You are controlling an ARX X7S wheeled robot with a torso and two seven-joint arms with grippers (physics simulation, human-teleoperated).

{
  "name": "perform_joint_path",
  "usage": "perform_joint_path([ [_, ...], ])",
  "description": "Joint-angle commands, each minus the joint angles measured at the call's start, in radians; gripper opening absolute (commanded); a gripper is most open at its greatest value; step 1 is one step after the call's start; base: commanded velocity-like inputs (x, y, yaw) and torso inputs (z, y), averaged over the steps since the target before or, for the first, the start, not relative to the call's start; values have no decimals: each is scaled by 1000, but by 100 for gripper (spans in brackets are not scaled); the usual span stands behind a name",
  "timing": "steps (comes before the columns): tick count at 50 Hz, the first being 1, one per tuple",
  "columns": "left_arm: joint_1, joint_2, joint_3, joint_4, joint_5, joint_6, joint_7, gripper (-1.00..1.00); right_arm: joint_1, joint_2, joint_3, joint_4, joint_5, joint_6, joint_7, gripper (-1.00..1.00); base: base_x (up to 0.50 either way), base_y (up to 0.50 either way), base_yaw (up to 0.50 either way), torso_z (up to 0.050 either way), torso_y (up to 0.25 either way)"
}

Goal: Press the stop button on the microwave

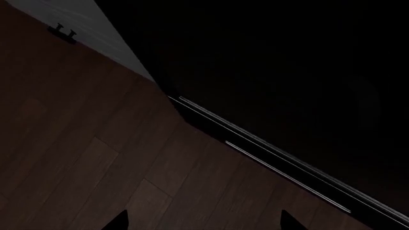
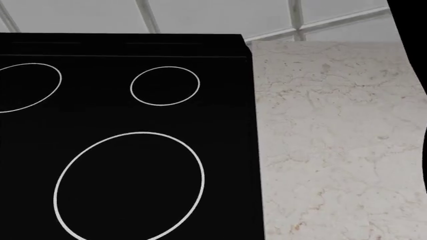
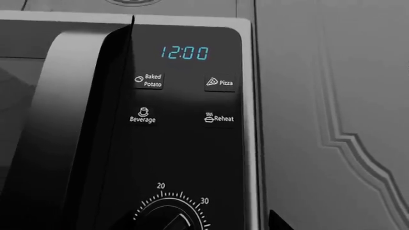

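Observation:
The microwave's black control panel [image 3: 185,124] fills the right wrist view, close up. It shows a blue 12:00 display [image 3: 184,52], the Baked Potato [image 3: 149,81], Pizza [image 3: 220,82], Beverage [image 3: 142,115] and Reheat [image 3: 219,118] buttons, and a timer dial [image 3: 169,215] at the frame's edge. No stop button is in view. My right gripper [image 3: 198,226] is right in front of the dial; only one dark fingertip [image 3: 276,221] shows, far off centre beside the panel's edge, so the jaws stand apart. My left gripper [image 1: 204,224] is open and empty over a dark wood floor [image 1: 96,158].
The head view looks down on a black cooktop [image 2: 127,125] with white rings and a marble counter [image 2: 333,140] beside it, with a tiled wall behind. A dark shape [image 2: 415,60] covers that view's right edge. A grey panelled wall [image 3: 332,96] stands beside the microwave.

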Motion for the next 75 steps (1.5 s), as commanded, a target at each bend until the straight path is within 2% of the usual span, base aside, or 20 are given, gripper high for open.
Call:
perform_joint_path([
  [1, 0, 0, 0, 0, 0, 0, 0, 100, 8, 29, 20, -97, 21, 69, 60, 100, 0, 0, 0, 0, 0],
  [2, 0, 0, 0, 0, 0, 0, 0, 100, 6, 34, 24, -115, 22, 68, 60, -100, 0, 0, 0, 0, 0],
  [19, 0, 0, 0, 0, 0, 0, 0, 100, -9, 55, 46, -218, 44, 145, 121, -100, 0, 0, 0, 0, 0],
  [32, 0, 0, 0, 0, 0, 0, 0, 100, -46, 81, 90, -337, 159, 249, 213, -100, 0, 0, 0, 0, 0],
  [75, 0, 0, 0, 0, 0, 0, 0, 100, -130, 88, 105, -446, 198, 283, 294, -100, 0, 0, 0, 0, 0],
])
